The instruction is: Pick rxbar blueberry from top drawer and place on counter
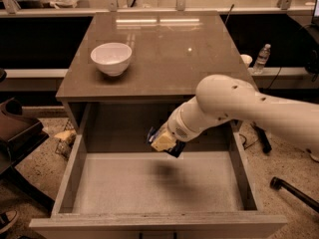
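White bowl (111, 58) is sitting on the left of the brown counter (169, 49), well apart from the gripper (163, 141), which is hanging above the pale floor of the top drawer (114, 188), its fingers clamping the dark glossy rxbar blueberry (175, 149) in the air.

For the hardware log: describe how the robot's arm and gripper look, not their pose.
The arm is a thick, smooth cream-white tube with a rounded elbow dotted with small dark holes, narrowing to a ringed wrist. The gripper, above the drawer floor and shut on the snack bar, looks small, pale yellowish. No cables or lettering show.
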Tool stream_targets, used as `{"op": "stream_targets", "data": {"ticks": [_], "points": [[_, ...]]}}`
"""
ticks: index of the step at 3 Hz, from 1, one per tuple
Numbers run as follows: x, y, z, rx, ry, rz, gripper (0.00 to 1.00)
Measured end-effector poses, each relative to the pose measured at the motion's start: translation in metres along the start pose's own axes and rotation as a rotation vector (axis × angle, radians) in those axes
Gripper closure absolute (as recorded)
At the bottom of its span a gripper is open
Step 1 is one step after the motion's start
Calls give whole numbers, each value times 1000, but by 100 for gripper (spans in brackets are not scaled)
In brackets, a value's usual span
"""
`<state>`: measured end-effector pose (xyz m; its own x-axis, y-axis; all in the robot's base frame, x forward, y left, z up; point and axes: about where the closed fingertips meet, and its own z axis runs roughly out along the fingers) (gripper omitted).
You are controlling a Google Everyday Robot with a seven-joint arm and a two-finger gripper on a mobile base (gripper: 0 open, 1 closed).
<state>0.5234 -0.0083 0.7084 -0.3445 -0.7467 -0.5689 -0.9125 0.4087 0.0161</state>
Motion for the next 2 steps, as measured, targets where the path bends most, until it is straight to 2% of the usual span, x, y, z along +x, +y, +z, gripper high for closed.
{"op": "stream_targets", "data": {"ticks": [1, 2], "points": [[-16, -18, -39, -4, -68, 1, 100], [-23, -44, -78, 13, -165, 46, 100]]}}
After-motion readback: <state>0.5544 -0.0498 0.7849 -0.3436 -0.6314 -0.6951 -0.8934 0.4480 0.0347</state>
